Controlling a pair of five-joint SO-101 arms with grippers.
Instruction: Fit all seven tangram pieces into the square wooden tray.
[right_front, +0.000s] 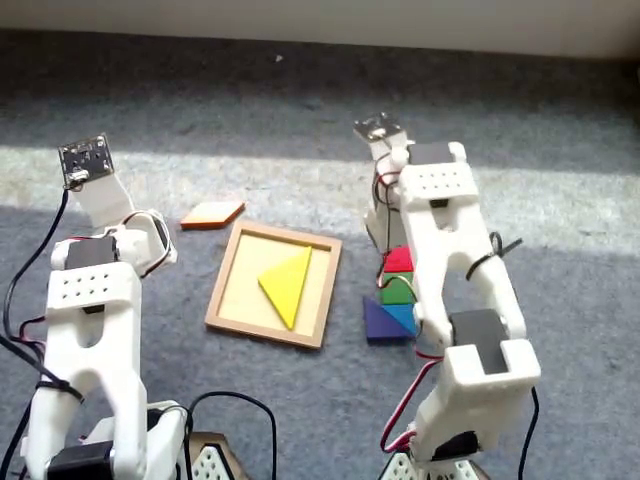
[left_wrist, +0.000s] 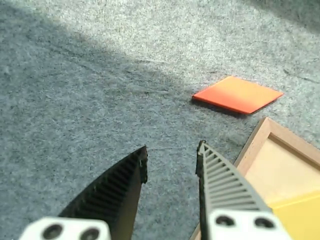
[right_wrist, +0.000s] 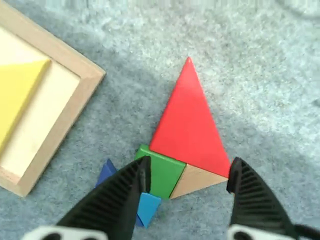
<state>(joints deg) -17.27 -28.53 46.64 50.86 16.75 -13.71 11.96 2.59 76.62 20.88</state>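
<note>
The square wooden tray (right_front: 219, 288) lies on the grey carpet between the arms, with a yellow triangle (right_front: 288, 285) inside it. An orange parallelogram (right_front: 212, 213) lies flat just beyond the tray's far left corner. A cluster lies to the right of the tray: red triangle (right_wrist: 187, 122), green square (right_wrist: 161, 172), natural wood triangle (right_wrist: 197, 181) and blue pieces (right_wrist: 147, 207). My right gripper (right_wrist: 188, 172) hangs open above this cluster, jaws straddling the red triangle's wide end. My left gripper (left_wrist: 171, 156) is open over bare carpet, short of the orange parallelogram (left_wrist: 237, 94) and beside the tray's rim (left_wrist: 255, 142).
Both arms' white bodies stand at the near edge, left and right of the tray. The right arm (right_front: 440, 240) covers part of the piece cluster (right_front: 392, 300) in the high view. Open carpet stretches beyond the tray and the orange piece.
</note>
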